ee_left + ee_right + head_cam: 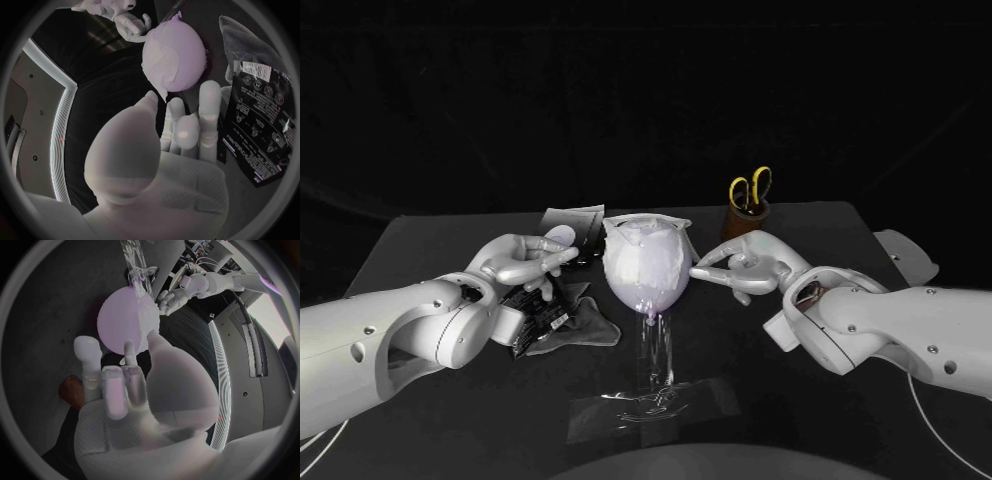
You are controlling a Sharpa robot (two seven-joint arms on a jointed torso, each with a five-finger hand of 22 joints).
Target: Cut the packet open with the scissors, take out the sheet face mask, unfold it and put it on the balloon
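A pale lilac balloon (646, 272) stands upright on a clear stick (655, 350) at the table's middle. The white sheet mask (643, 229) is draped over the balloon's top and front, seen also in the left wrist view as the mask (159, 67) on the balloon (181, 52). My left hand (531, 258) hovers just left of the balloon, fingers apart, holding nothing. My right hand (747, 265) is at the balloon's right side, fingertips (710, 262) right against it, nothing gripped. The black packet (535, 312) lies on the table under my left hand. The yellow-handled scissors (751, 187) stand in a brown holder.
The stick's clear base (653, 405) is taped to the table near the front edge. A grey crumpled piece (586, 327) lies beside the packet, and a grey flat piece (571, 222) behind my left hand. The brown holder (749, 220) stands behind my right hand.
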